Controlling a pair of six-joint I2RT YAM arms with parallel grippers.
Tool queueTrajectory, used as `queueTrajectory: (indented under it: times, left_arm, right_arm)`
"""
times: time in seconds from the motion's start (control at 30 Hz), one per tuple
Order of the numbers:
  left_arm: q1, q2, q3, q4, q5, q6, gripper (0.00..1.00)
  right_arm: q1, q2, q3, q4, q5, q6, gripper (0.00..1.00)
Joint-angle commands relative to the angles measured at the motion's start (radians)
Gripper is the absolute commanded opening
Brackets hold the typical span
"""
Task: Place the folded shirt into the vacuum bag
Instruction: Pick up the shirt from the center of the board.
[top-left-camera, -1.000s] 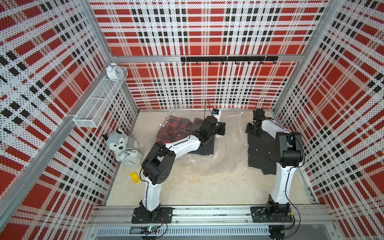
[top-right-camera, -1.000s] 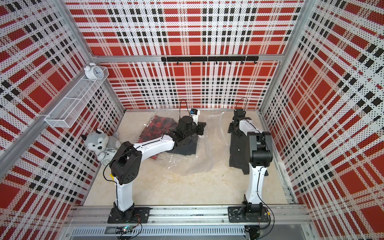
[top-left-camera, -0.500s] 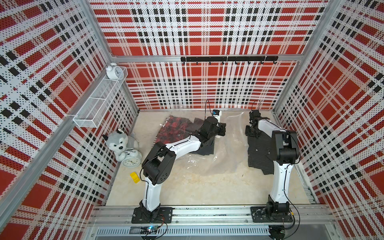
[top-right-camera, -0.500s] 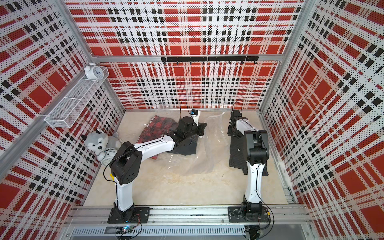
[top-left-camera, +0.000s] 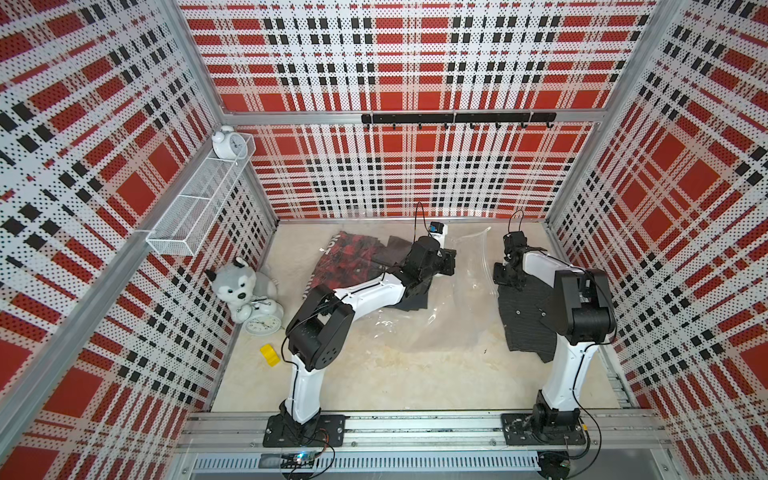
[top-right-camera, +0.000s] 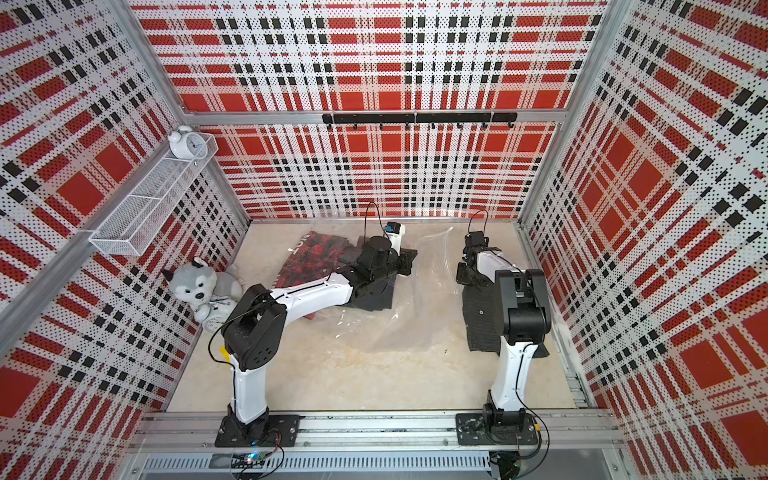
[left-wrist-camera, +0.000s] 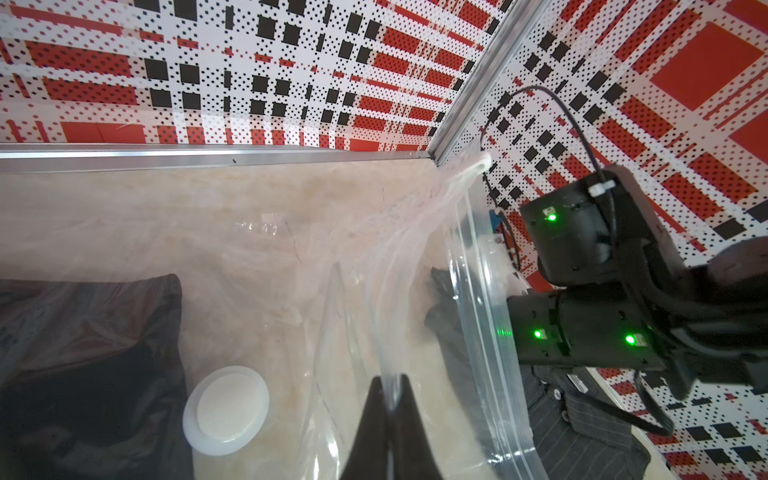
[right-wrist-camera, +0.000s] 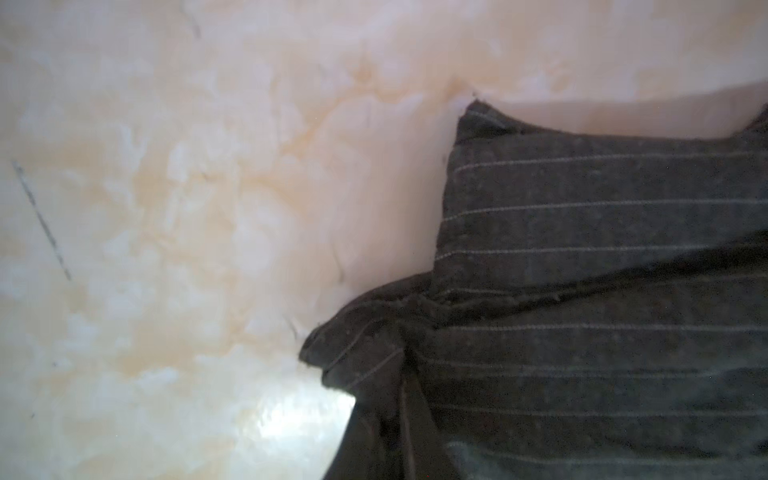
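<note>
Right gripper (top-left-camera: 506, 274), closed on the far corner of the pinstriped folded shirt (top-left-camera: 523, 320) trailing baseward from that grip, has the vacuum bag (top-left-camera: 457, 299) just leftward, its film pinched by the left gripper (left-wrist-camera: 388, 395).

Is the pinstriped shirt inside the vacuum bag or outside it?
Outside. The pinstriped shirt lies beside the vacuum bag in both top views; no plastic covers it in the right wrist view.

Both top views are looking steeply down from high above the front rail (top-left-camera: 415, 422), facing 12 o'clock and taking in the whole table (top-left-camera: 395, 374). The left wrist camera is hovering low over the vacuum bag (left-wrist-camera: 395, 270), facing 2 o'clock; the right wrist camera is pressing close over the striped shirt (right-wrist-camera: 602, 249), which both are sharing.
</note>
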Motion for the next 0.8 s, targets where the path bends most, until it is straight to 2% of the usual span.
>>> queueTrajectory:
  times: [0.0,0.03,0.33,0.5,0.77]
  left_arm:
    - [-0.018,0.031,0.017,0.008,0.000,-0.001,0.00]
    - [-0.021,0.037,0.021,0.006,0.001,-0.001,0.00]
    - [-0.069,0.094,0.078,-0.014,-0.003,0.000,0.00]
    - [-0.110,0.160,0.146,-0.038,0.003,-0.001,0.00]
    - [-0.162,0.247,0.229,-0.060,0.017,-0.013,0.00]
  right_arm:
    - [-0.029,-0.093,-0.089,0.044,-0.067,0.013,0.04]
    - [-0.035,-0.123,-0.116,0.059,-0.077,0.016,0.00]
    - [-0.113,-0.395,-0.320,0.150,-0.089,0.071,0.00]
    - [-0.168,-0.553,-0.427,0.209,-0.152,0.097,0.00]
    - [-0.200,-0.683,-0.487,0.225,-0.256,0.118,0.00]
